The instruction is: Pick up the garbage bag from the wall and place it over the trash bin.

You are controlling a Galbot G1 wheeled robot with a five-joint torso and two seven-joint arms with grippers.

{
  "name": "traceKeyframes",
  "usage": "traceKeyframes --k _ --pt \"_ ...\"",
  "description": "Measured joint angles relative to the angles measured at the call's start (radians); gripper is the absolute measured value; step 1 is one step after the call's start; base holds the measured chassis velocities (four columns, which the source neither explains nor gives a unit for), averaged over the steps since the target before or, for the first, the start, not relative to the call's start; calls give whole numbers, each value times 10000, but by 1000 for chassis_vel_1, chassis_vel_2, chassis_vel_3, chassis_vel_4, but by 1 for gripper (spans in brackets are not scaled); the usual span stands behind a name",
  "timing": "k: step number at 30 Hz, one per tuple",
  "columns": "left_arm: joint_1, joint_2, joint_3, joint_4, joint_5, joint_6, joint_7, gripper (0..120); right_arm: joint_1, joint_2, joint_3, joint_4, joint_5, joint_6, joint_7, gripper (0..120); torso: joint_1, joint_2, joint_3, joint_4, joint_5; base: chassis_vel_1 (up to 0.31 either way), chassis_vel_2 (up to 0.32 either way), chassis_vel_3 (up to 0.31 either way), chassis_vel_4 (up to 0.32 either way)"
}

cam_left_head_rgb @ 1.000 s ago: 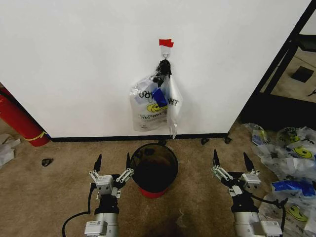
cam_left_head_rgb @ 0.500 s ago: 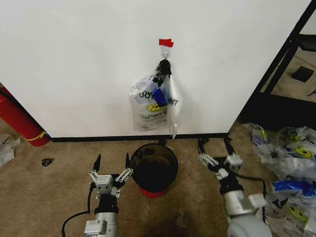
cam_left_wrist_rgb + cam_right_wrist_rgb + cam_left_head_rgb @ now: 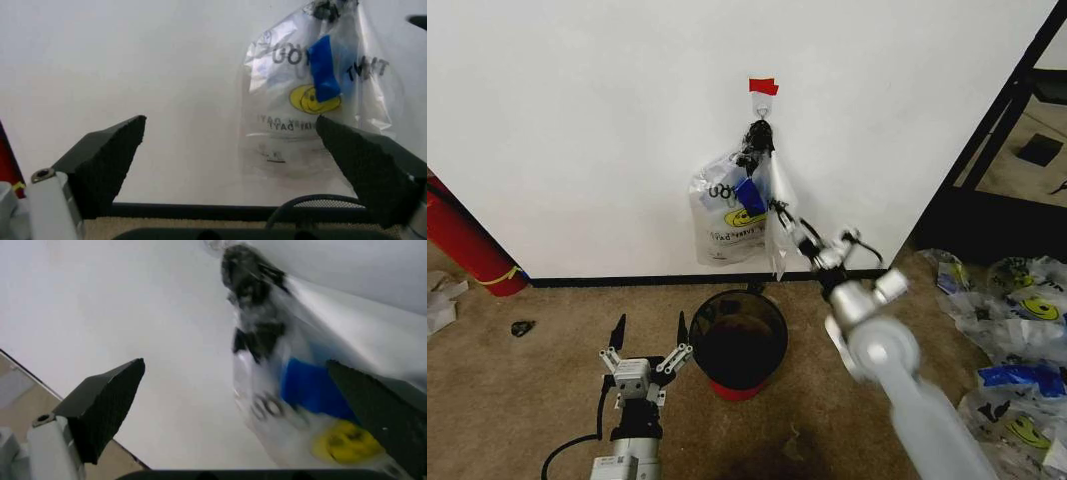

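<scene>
Fingers of the right gripper (image 3: 805, 226) stood spread, holding nothing, just beside the garbage bag (image 3: 777, 225) hanging from one hook (image 3: 762, 108) under one red tape piece (image 3: 763, 87) on the wall (image 3: 577, 120). Its print read partly "YO", "DAY" reversed. Below it stood one trash bin (image 3: 738, 343); beside that the left gripper (image 3: 648, 335) waited, splayed and empty.

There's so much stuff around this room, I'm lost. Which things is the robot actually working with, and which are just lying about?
Part of the job:
- garbage bag hanging on the wall
- trash bin below it
- right gripper, raised beside the bag
- left gripper, low by the bin

Just lying about:
- red cylinder at left
- loose printed bags at right
</scene>
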Motion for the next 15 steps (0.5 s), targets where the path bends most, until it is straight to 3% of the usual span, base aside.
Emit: traceKeyframes --k 3,7,15 --pt "63 -194 -14 0 112 -66 -18 100 1070 515 -316 -1157 106 -13 13 100 0 0 0 -1 0 0 0 0 0" --pt "67 -318 -14 5 168 -86 -23 100 1521 900 -397 -1835 301 -28 82 100 0 0 0 -3 2 0 0 0 0" --pt "96 -524 28 34 285 -119 -38 100 1898 1234 -592 -2346 380 -99 106 100 0 1 -1 -3 2 0 0 0 0"
